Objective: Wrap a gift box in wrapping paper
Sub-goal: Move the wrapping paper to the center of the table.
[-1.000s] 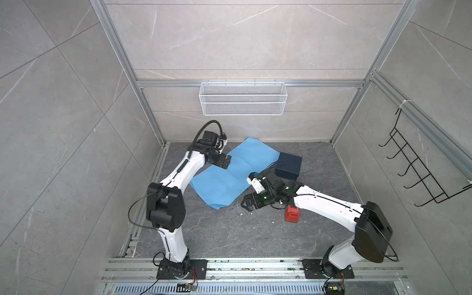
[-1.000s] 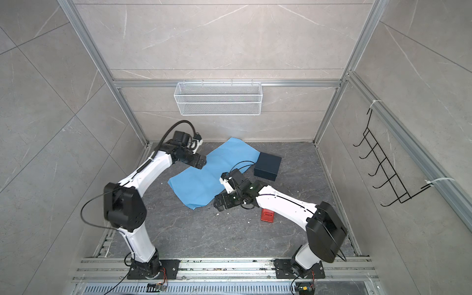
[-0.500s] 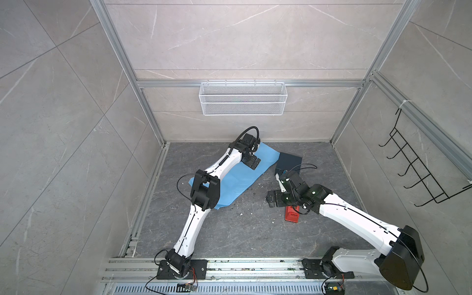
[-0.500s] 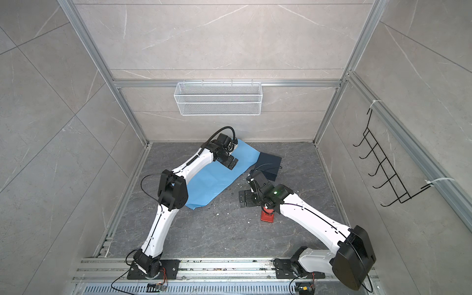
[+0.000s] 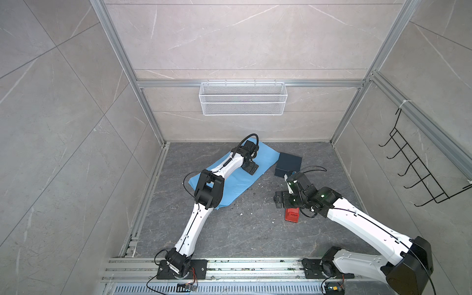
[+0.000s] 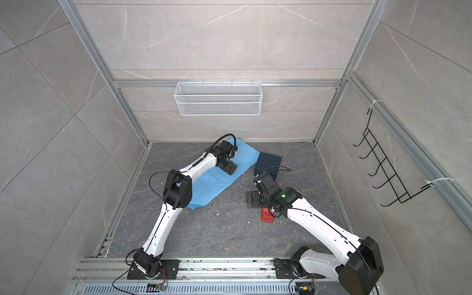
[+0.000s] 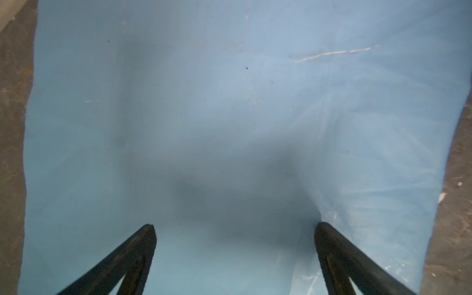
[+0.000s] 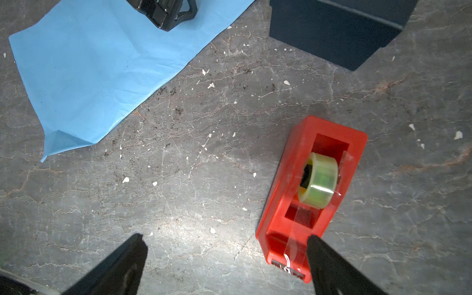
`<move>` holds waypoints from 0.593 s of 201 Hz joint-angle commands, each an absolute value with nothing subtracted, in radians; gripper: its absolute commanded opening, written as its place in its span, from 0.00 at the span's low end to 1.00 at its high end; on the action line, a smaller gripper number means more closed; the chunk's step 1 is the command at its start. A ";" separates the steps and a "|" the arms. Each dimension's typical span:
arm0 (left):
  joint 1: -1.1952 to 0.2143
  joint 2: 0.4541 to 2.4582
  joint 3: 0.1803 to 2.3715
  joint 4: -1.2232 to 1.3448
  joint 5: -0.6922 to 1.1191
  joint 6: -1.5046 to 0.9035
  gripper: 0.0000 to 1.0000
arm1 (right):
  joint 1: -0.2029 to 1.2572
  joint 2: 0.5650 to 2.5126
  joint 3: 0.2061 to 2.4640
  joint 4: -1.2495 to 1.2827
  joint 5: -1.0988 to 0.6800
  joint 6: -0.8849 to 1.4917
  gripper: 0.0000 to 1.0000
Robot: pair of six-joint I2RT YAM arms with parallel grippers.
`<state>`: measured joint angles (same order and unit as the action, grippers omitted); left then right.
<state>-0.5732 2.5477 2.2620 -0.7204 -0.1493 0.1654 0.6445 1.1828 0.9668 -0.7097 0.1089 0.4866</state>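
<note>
Status: gift box [image 5: 288,164] sits on the table, off the wrapping paper [image 5: 242,181] and just beside the sheet's nearest corner; we can't tell whether they touch. Paper lies flat, and its long axis runs roughly toward the box.

Left end effector [image 5: 251,169] is spread wide and empty, low over the paper end closest to the box. We can't resolve whether it touches the sheet.

Right end effector [image 6: 251,200] is also spread wide and empty. It's over bare table on the box's arm-base side, with the red tape dispenser [image 8: 311,199] right by one finger.

Our read: nothing is wrapped yet, and the box has to go onto the paper. Right arm is nearer; the box lies ahead of its fingers, a broad side facing them.
</note>
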 commanded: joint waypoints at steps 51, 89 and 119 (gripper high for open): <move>-0.596 2.245 1.740 -0.595 -0.244 0.294 1.00 | 0.611 1.246 1.044 -0.707 0.083 0.434 1.00; -0.596 2.088 1.511 -0.526 -0.260 0.327 1.00 | 0.591 1.340 1.120 -0.687 0.026 0.396 1.00; -0.597 1.974 1.490 -0.571 -0.241 0.327 1.00 | 0.587 1.465 1.237 -0.664 -0.034 0.368 0.99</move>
